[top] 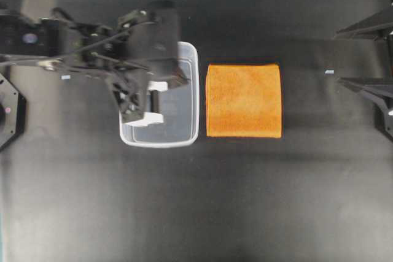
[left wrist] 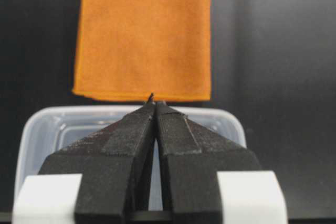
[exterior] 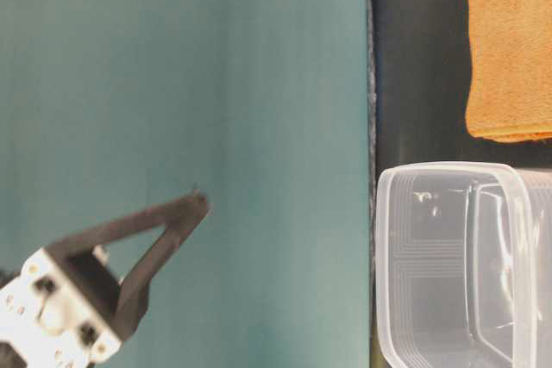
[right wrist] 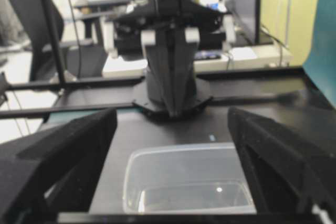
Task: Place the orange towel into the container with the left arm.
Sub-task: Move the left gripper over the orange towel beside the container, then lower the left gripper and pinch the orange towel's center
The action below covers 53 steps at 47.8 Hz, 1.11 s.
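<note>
My left gripper (left wrist: pixel 153 100), fingers pressed together and holding nothing, hangs over the container (top: pixel 191 136), and the orange towel (top: pixel 244 100) lies flat just beyond it at three o'clock overhead, nearer this arm.

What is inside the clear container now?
The container looks empty where visible. The left hand, shut, hovers above and covers part of it. The orange towel lies outside, beside it.

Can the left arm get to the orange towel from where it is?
Probably yes. The left gripper hangs shut above the container, and the orange towel lies flat right beside it with nothing on top or between. It would need to open first.
</note>
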### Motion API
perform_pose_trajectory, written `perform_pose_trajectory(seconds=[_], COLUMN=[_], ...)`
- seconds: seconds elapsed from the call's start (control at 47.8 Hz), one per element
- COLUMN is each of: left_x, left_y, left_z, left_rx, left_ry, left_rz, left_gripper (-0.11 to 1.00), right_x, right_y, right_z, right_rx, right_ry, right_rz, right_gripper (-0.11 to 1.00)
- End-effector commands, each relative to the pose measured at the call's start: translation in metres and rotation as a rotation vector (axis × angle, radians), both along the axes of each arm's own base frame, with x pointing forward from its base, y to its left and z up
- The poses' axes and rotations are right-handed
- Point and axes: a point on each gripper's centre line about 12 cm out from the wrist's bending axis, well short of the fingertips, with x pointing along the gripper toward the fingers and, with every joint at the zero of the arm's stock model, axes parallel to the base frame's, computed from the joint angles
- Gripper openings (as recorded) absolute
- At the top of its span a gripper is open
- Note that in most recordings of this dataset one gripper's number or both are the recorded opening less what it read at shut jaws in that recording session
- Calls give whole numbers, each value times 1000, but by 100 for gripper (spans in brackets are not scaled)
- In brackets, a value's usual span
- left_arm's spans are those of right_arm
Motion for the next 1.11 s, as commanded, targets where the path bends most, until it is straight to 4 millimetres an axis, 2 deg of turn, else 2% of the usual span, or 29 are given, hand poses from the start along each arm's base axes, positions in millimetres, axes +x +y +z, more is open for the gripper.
perform_pose_trajectory(seconds=[0.0,0.063,0.23,0.335,0.481,0.67,0.816,1.088], left_x=[16,25,54,74,103,130,138,143], left_y=[1,1,0,2,3,9,17,10], left_z=[5,-1,-22,-40,-79,-129,-155,-190], left_rx=[6,6,5,7,26,69,81,78], left_ry=[2,23,81,115,174,249,296,349], left_rz=[1,1,-2,0,-23,-70,-80,-96], left_gripper=[7,20,71,89,89,90,90,89], right_x=[-2,-5,-12,-16,-18,-18,-18,-19], right_y=[0,0,1,3,3,3,3,3], right_z=[5,6,13,14,13,11,7,7], right_rx=[10,10,10,10,10,14,17,18], right_ry=[-17,-25,-52,-60,-54,-43,-35,-35], right_rz=[1,1,8,14,16,19,19,19], right_gripper=[81,80,80,80,80,80,80,80])
